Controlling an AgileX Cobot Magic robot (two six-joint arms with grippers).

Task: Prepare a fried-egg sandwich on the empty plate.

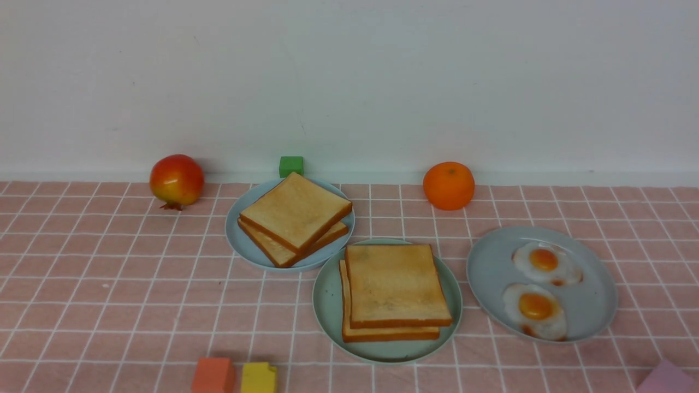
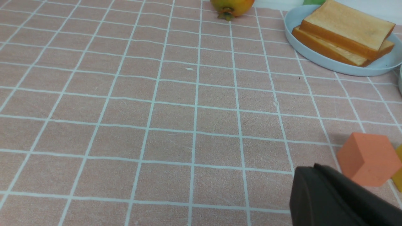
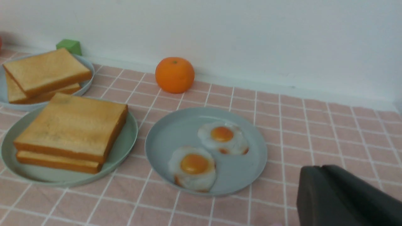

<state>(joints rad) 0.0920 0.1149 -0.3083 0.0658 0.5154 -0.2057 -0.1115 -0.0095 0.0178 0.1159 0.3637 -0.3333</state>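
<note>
The pale mint-green plate (image 1: 327, 305) sits at centre front and carries two stacked toast slices (image 1: 394, 286); no egg shows between them. It also shows in the right wrist view (image 3: 40, 177). Two bare fried eggs (image 1: 546, 262) (image 1: 535, 310) lie on a grey-blue plate (image 1: 486, 273) to the right. A loose toast stack (image 1: 295, 215) lies on another grey-blue plate (image 1: 240, 240) behind and to the left. Neither gripper shows in the front view. My left gripper (image 2: 314, 166) is shut and empty above the cloth near an orange block. My right gripper (image 3: 320, 168) is shut and empty, raised well in front of the egg plate (image 3: 245, 175).
A red-yellow fruit (image 1: 176, 180), a green block (image 1: 291, 166) and an orange (image 1: 448, 185) stand along the back wall. An orange block (image 1: 213, 375), a yellow block (image 1: 259, 377) and a purple block (image 1: 666, 379) sit at the front edge of the pink checked cloth.
</note>
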